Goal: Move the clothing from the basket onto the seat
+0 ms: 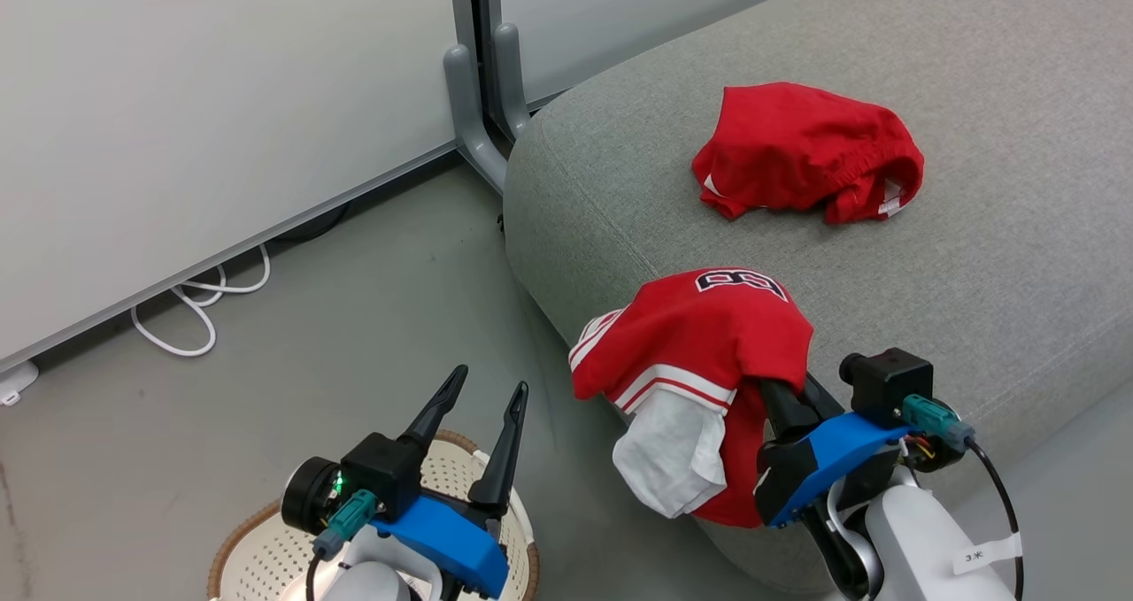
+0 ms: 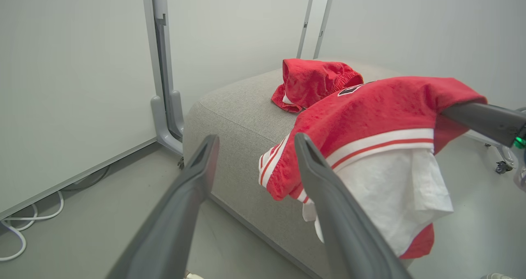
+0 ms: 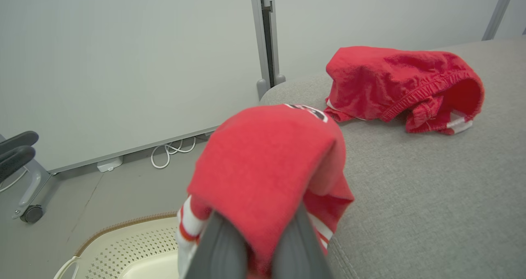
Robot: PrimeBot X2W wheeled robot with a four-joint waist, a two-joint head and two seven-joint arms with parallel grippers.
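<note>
Here, at lower right of the head view, the right gripper (image 1: 786, 404) pinches the red jersey (image 1: 708, 335) at the grey seat's (image 1: 974, 273) near edge. The plain red garment (image 1: 805, 154) lies on the seat, upper right. At lower left, the left gripper (image 1: 489, 384) is spread wide over the basket (image 1: 232, 539).

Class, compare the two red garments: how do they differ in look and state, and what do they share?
The plain garment lies crumpled on the seat; the jersey hangs from the shut right pincer at the seat's edge. The plain garment is almost all red; the jersey has white striped trim and a number. Both are red fabric, out of the basket.
</note>
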